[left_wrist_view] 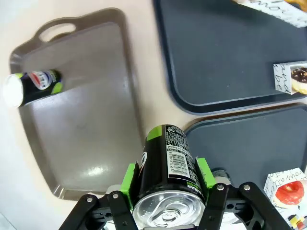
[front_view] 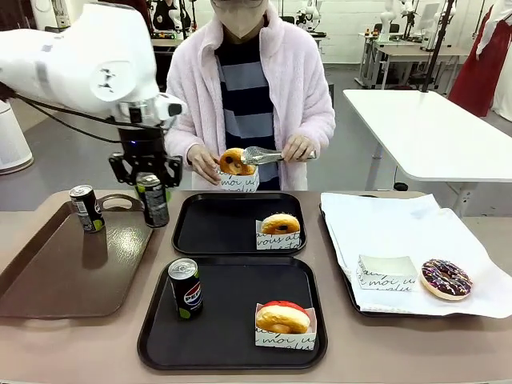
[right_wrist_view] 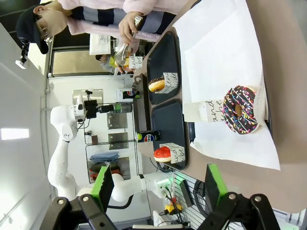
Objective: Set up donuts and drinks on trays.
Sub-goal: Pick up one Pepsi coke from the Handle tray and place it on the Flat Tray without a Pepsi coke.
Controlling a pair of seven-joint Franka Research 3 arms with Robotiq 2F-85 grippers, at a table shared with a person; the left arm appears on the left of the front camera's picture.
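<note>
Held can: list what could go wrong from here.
1. The left gripper pinches the can near its top; it might swing or slip.
2. The can hangs close to the far tray rim; set on it, it could tip.
3. A person holds a boxed donut and tongs by that tray's far edge; the arm may bump them.

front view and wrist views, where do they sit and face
Front view: robot's side, facing the person across the trays; left gripper holds a can.
Left wrist view: looks down past that can onto the brown tray.
Right wrist view: rolled sideways, open right gripper, facing the sprinkled donut.
Wrist views share the red-glazed donut.
</note>
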